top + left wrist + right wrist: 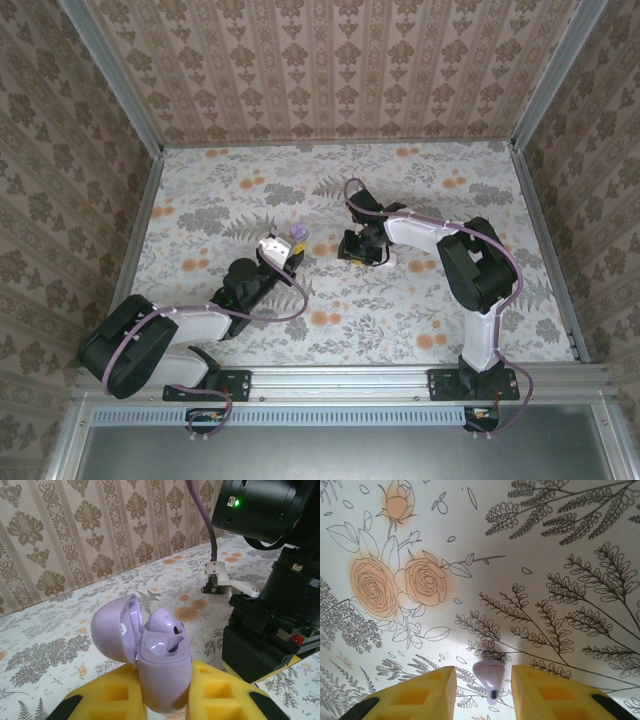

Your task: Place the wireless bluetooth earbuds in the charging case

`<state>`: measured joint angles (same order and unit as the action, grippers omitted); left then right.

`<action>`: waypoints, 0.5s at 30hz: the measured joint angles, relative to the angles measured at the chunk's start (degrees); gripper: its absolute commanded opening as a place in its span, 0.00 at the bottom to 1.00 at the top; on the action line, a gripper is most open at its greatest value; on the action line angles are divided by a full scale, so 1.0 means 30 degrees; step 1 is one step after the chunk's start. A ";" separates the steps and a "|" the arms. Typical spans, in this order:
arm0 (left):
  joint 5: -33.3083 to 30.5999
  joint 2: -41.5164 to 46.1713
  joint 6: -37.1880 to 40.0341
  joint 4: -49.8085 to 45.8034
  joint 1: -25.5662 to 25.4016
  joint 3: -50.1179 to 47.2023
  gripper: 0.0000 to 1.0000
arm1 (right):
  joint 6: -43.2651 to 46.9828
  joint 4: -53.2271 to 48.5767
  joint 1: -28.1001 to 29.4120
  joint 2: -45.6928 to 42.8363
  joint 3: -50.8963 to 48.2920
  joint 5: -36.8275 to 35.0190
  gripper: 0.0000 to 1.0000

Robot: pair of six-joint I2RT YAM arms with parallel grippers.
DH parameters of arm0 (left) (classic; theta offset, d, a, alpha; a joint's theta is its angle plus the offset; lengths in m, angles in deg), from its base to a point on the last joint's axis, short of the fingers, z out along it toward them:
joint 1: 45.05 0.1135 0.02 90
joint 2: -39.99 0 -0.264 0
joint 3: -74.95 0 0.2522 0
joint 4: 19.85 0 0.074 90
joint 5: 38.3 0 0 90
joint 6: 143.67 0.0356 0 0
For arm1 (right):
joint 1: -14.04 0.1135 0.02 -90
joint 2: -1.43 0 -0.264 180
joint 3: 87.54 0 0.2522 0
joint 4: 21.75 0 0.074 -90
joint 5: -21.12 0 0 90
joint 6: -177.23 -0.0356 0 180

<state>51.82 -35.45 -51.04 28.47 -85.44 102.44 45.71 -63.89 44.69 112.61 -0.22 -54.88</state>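
Earbud [488, 676] on bench [545, 555], centred inside right claw [484, 674], jaws wide, gripping nothing; slick shell may squirt out on squeeze. Left claw [167, 692] clamps open charging case [165, 667]; could tilt.

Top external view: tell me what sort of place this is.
Likely a purpose-built robot test cell, not a home: wallpapered walls box in a floral-papered table, an aluminium rail runs along its near edge, and the left arm and right arm are bolted there.
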 measured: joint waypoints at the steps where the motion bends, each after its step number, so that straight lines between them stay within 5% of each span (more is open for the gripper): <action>1: 0.0000 0.0022 0.0000 -0.0022 0.0000 0.0000 0.02 | 0.0102 -0.0211 0.0000 -0.0044 0.0131 -0.0102 0.35; 15: 0.0022 0.0306 0.0058 -0.0117 0.0138 0.0000 0.02 | 0.0860 -0.3497 0.0612 -0.0087 0.2091 -0.1443 0.35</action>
<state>51.89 -34.53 -50.86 28.12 -85.02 102.44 48.29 -74.38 46.53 112.34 6.06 -59.21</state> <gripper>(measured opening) 0.177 0.348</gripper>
